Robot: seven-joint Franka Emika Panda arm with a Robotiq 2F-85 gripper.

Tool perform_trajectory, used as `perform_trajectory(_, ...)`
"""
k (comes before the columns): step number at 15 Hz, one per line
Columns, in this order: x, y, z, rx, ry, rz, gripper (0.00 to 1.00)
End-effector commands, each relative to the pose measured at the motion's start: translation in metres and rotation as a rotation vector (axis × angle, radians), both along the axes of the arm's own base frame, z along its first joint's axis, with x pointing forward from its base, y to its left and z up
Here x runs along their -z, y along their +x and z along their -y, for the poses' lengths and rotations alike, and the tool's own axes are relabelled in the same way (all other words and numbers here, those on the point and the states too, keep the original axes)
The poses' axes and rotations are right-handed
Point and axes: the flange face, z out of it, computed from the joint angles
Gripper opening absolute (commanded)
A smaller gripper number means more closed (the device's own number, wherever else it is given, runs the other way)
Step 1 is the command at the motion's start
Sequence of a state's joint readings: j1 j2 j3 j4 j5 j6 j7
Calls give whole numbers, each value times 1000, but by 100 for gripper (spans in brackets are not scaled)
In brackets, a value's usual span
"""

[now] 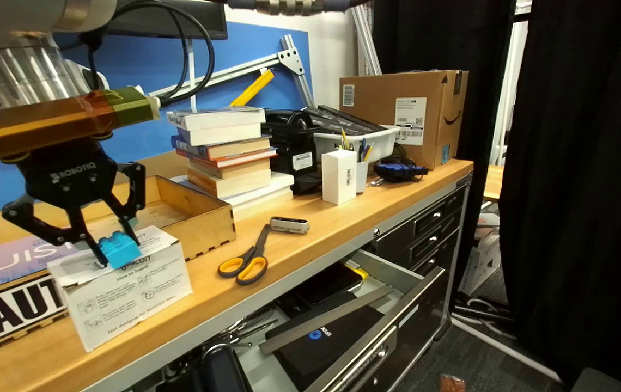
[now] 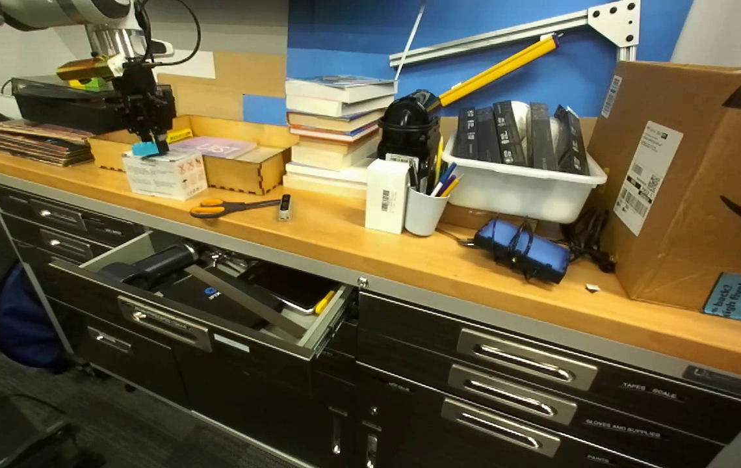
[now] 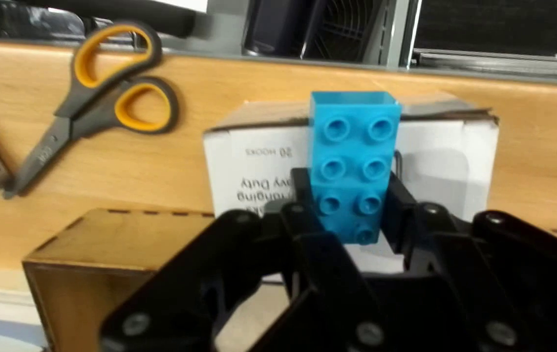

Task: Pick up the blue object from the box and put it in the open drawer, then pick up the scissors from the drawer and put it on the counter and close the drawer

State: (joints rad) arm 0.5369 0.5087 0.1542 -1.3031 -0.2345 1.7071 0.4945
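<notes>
The gripper (image 1: pixel 120 252) has the blue brick (image 3: pixel 354 151) pinched between its fingers, studs up, one end jutting past them toward the near edge of the counter (image 2: pixel 325 224). The brick is at the top of the white box (image 1: pixel 136 305), on the left; whether the two touch I can't tell. The arm (image 1: pixel 22 71) hangs high on the left, the gripper pointing down. The scissors (image 3: pixel 94 116) lie to the box's right, and the drawer (image 2: pixel 273 357) below is pulled out.
</notes>
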Motion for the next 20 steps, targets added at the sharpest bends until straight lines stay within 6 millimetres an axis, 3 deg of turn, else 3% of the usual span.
perform_trajectory(1,-21,-16,30,-51,-8,-142,13)
perform_trajectory(5,-24,-32,77,-135,7,-276,14)
perform_trajectory(9,-11,-36,120,-76,21,-177,14)
perform_trajectory(14,60,-39,172,159,64,-47,14)
perform_trajectory(16,85,-60,190,184,83,-70,14)
perform_trajectory(20,108,-100,227,296,101,-28,14)
